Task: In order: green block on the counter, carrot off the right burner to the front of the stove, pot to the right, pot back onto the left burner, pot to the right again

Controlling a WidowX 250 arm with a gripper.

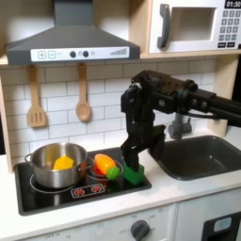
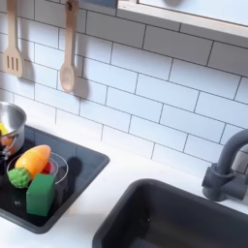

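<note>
Hand [image 1: 133, 166]: lower centre in the first exterior view, open above the small dark green cube [image 1: 135, 174].
Bearing: off-white counter [image 1: 179, 190] lies lower right of cube.

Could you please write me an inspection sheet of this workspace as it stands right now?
Surface: off-white counter; black stove with white ring burners.
Job's things: steel pot on the burner at the first exterior view's left, a yellow toy piece inside; carrot on the other burner; green block on the stove's front corner beside the carrot.
Clutter: nothing seen loose on the counter.
Grippers: gripper right above the green block; it is open, not gripping.
Cables: a black one under the robot's arm.
Surroundings: sink, faucet, two hanging wooden utensils, range hood, microwave.
</note>
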